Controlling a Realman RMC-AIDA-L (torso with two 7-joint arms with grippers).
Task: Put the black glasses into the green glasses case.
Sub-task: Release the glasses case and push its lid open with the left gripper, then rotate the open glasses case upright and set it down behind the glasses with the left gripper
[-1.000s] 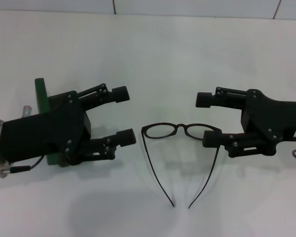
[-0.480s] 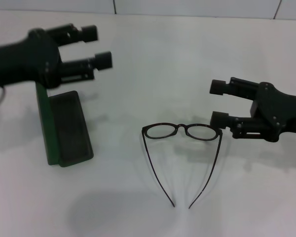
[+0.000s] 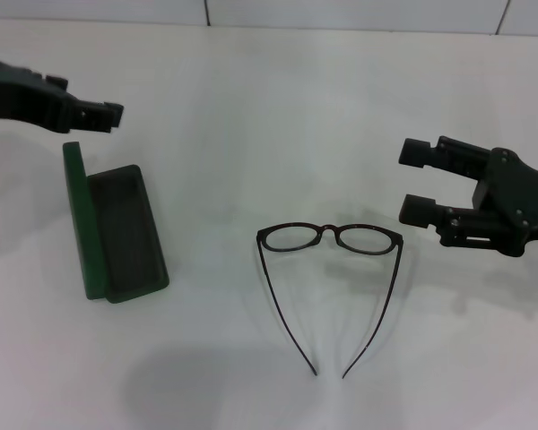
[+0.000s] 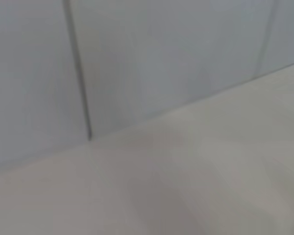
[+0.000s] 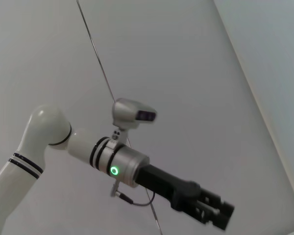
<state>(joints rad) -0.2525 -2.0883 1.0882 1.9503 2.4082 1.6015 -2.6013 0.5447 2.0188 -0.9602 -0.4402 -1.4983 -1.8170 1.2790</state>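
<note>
The black glasses (image 3: 328,237) lie unfolded on the white table at centre, lenses away from me and temple arms pointing toward me. The green glasses case (image 3: 117,235) lies open to their left, dark lining up, lid standing on its left edge. My left gripper (image 3: 106,115) hovers beyond the case at the far left, empty; it also shows in the right wrist view (image 5: 214,215) with its fingers apart. My right gripper (image 3: 414,182) is open and empty, just right of the glasses and apart from them. The left wrist view shows neither glasses nor case.
The white table (image 3: 278,107) extends all around, with a tiled wall (image 3: 341,11) at its far edge. The left wrist view shows only the wall (image 4: 137,58) and the table top (image 4: 210,186).
My left gripper has moved away from the case and swung back to the far left, uncovering the open case. My right gripper has drawn back to the right, away from the glasses.
</note>
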